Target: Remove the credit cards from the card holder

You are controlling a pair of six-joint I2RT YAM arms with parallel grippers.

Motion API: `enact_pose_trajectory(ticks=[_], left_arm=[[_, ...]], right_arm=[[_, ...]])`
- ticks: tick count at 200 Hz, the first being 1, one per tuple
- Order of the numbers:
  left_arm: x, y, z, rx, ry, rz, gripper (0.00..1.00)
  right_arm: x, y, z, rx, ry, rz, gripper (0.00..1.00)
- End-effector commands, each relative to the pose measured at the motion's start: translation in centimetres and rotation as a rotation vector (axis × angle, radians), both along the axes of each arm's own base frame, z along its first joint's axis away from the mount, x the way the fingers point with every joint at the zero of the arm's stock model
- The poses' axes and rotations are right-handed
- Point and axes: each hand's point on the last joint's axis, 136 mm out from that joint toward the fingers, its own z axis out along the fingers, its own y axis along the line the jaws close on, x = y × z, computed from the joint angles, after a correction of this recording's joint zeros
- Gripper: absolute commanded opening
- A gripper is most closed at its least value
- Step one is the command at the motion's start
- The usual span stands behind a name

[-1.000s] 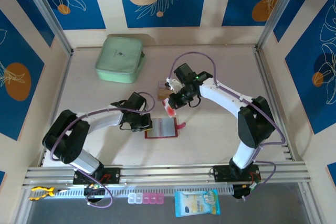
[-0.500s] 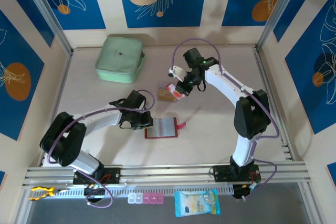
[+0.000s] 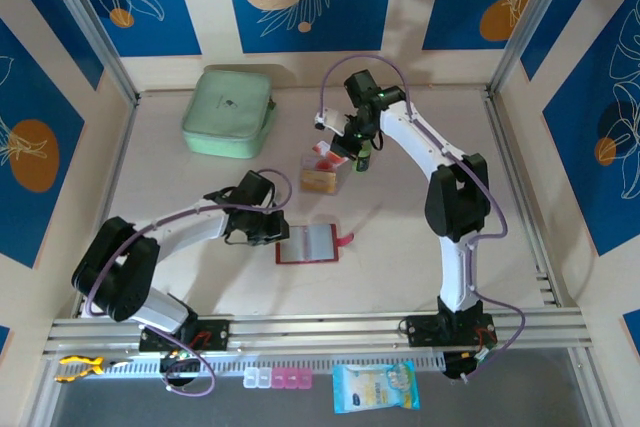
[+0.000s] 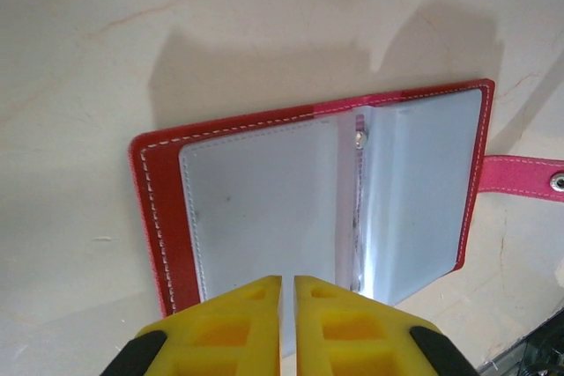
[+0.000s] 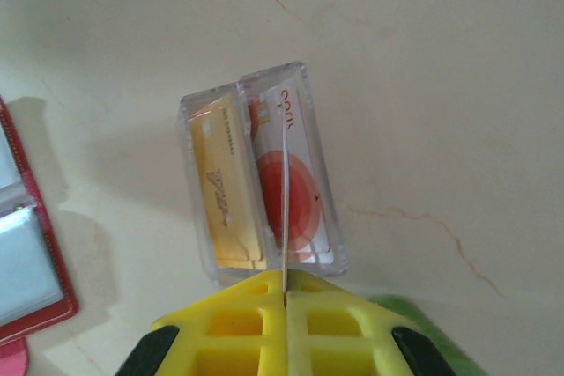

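While the left claw (image 3: 276,234) hovers just above the left edge of the open card holder (image 3: 310,244) near the middle of the counter (image 3: 410,257), the right claw (image 3: 340,152) hangs over a clear tray (image 3: 320,182) farther back, well apart from the holder. I judge the step in hand to be setting down a card that is already out. From above, the holder's long axis runs left to right, and its snap tab (image 3: 346,239) points right. The left wrist view looks straight down on the holder lying flat and spread, red border around greyish sleeves (image 4: 264,200), the tab off to the right. The left claw is narrow there, only a thin slit between its yellow jaws, and it grips nothing that I can make out. The sleeves facing up look empty; whether cards sit in pages underneath I cannot tell. In the right wrist view the right claw is pinched onto a thin card (image 5: 286,200) held on edge, its long axis running straight out from the jaws and in line with the tray's long side. Below it, a yellow card (image 5: 220,187) and a red-and-white card (image 5: 308,204) lie flat in the tray, side by side. The next move probably calls for lowering a little, then opening the jaws so the thin card falls flat inside the rim rather than tipping over it.
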Motion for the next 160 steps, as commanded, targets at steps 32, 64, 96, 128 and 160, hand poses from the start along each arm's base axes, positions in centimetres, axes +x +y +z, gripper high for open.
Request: enact_pose_trajectory(ticks=[32,64,96,128,160], left_arm=[[-0.2,0.9,-0.1,-0.011,-0.009,0.009,0.13],[-0.2,1.2,-0.2,-0.011,-0.007,0.013,0.13],[-0.2,1.4,-0.4,-0.014,-0.009,0.024,0.13],[-0.2,1.7,-0.4,-0.010,-0.011,0.030,0.14],[0.1,2.0,-0.1,-0.001,-0.025,0.034,0.15]], right_arm=[[0.8,0.7,-0.5,0.005,0.008,0.047,0.00],[0.9,0.6,-1.9,-0.017,0.026,0.054,0.01],[1.0,0.7,-2.6,-0.030,0.028,0.060,0.05],[1.2,0.7,-2.1,-0.019,0.019,0.042,0.19],[1.3,0.3,-1.0,-0.002,-0.008,0.021,0.23]])
